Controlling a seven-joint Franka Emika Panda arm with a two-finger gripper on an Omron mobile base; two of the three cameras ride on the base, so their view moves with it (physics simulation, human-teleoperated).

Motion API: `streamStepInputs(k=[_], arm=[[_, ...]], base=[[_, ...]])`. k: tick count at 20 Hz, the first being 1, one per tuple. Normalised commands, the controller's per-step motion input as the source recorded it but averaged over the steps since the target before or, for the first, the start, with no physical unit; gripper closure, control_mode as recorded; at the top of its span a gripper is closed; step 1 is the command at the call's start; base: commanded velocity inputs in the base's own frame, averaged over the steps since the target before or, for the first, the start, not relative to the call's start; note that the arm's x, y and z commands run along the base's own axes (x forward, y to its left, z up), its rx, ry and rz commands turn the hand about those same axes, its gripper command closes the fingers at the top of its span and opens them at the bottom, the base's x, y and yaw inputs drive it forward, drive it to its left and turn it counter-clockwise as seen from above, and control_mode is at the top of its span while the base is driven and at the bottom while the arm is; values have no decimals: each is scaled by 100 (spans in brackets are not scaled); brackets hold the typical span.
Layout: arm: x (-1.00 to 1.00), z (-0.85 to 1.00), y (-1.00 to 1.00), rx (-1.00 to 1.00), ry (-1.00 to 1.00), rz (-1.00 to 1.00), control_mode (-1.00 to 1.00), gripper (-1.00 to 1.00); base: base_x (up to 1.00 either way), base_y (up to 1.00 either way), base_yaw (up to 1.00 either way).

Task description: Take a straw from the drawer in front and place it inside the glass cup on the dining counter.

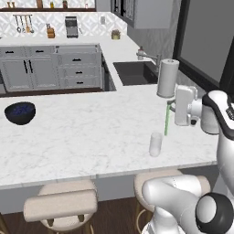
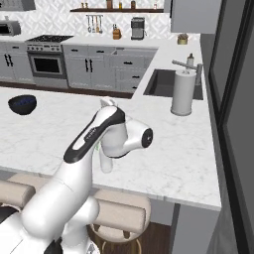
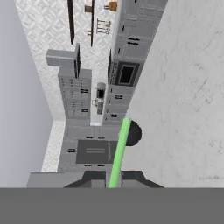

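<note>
Glossy white rounded arm links, dark grey round joint caps, a black band running along the upper link, boxy white hand, gripper (image 3: pixel 114 180) with small dark grey finger tips

My arm (image 2: pixel 94 144) rises from the lower left and bends over the marble surface (image 2: pixel 173 158), its wrist hiding most of what lies below it. A cup (image 2: pixel 106 164) peeks out just under the wrist, near the front edge. A dark bowl (image 2: pixel 22 104) sits far left; a towel roll (image 2: pixel 183 93) stands by the sink (image 2: pixel 163 83). Stools (image 2: pixel 116 216) line the near edge.
</note>
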Motion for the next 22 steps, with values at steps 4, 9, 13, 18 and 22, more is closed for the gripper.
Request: streamStepInputs(k=[4,9,13,18,22], arm=[[34,-20,-2,1,-10,0,-100,100],[21,-17,-11,0,-6,0,-100,100],[11,-15,-15,0,-5,0,-100,100],[0,-17,-4,0,-6,0,-100,100],[1,-11,0,0,-7,0,-100,100]], base=[[0,0,0],[0,0,0],[0,0,0],[0,0,0],[0,0,0]])
